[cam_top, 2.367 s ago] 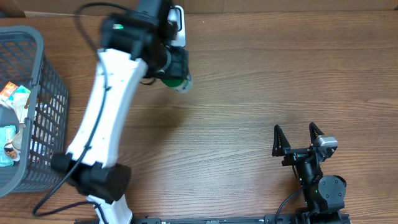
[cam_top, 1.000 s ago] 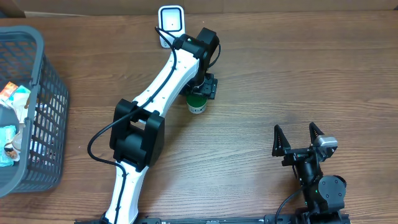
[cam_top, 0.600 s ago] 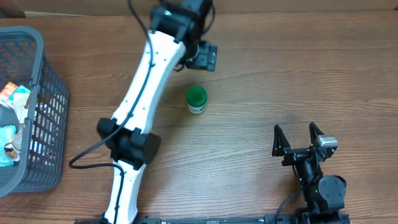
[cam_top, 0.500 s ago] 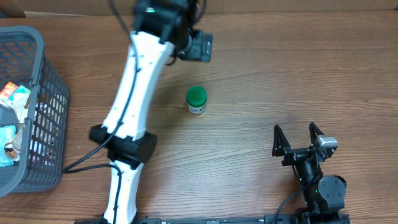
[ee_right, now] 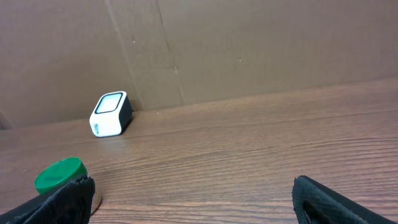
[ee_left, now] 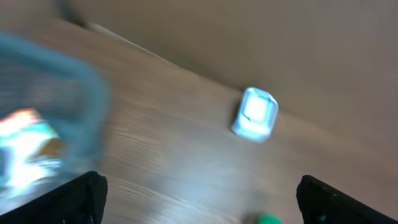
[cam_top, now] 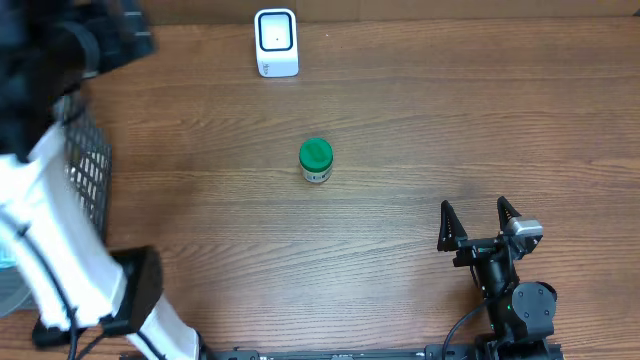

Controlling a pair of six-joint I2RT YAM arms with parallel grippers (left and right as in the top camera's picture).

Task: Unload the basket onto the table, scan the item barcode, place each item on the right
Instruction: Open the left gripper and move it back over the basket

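Note:
The item, a small jar with a green lid point(cam_top: 315, 160), stands upright on the wooden table, free of both grippers. It also shows at the bottom edge of the left wrist view as the jar point(ee_left: 268, 219) and at the left of the right wrist view as the jar point(ee_right: 59, 175). The white scanner point(cam_top: 276, 42) sits at the table's back edge, behind the jar. My left gripper point(ee_left: 202, 202) is open and empty, blurred with motion, high over the basket corner at far left. My right gripper point(cam_top: 480, 222) rests open and empty at the front right.
A grey mesh basket point(cam_top: 88, 175) stands at the left edge, mostly covered by my left arm point(cam_top: 50, 250); a blurred packet point(ee_left: 25, 143) lies inside it. A brown cardboard wall point(ee_right: 249, 43) runs behind the table.
The left gripper let go of the jar, leaving it upright on the table, then rose and swung left from beside the scanner to above the basket. The right arm stayed still.

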